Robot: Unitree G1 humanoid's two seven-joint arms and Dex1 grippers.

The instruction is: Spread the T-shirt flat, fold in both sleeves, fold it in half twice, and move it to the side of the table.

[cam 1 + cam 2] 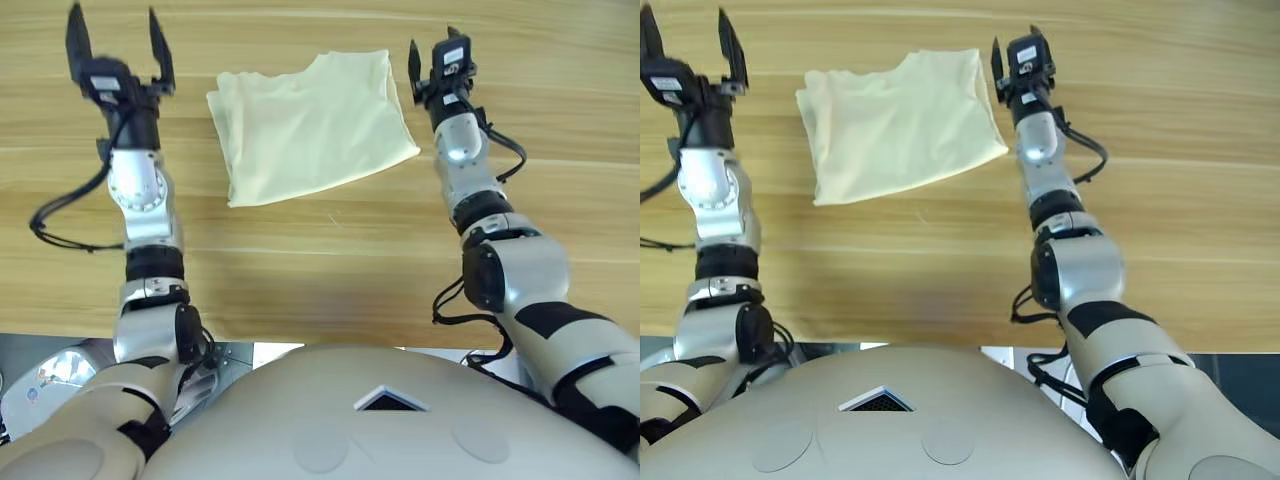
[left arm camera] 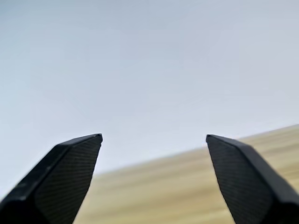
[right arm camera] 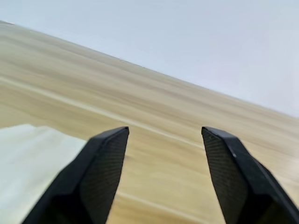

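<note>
Two eye views show a folded pale-yellow fabric T-shirt (image 1: 310,125) lying on the light wooden bench (image 1: 330,250), between the spread left gripper (image 1: 114,12), set apart from it, and the spread right gripper (image 1: 432,38), just beside its edge. The left wrist view has that gripper's fingers (image 2: 65,177) parted over bare bench. The right wrist view has its fingers parted too, with the shirt beside one of them.

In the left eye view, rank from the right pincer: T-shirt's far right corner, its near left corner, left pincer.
1. T-shirt's far right corner, beside the right pincer.
2. T-shirt's near left corner, across the cloth.
3. Left pincer, farthest, on the robot's left.
</note>
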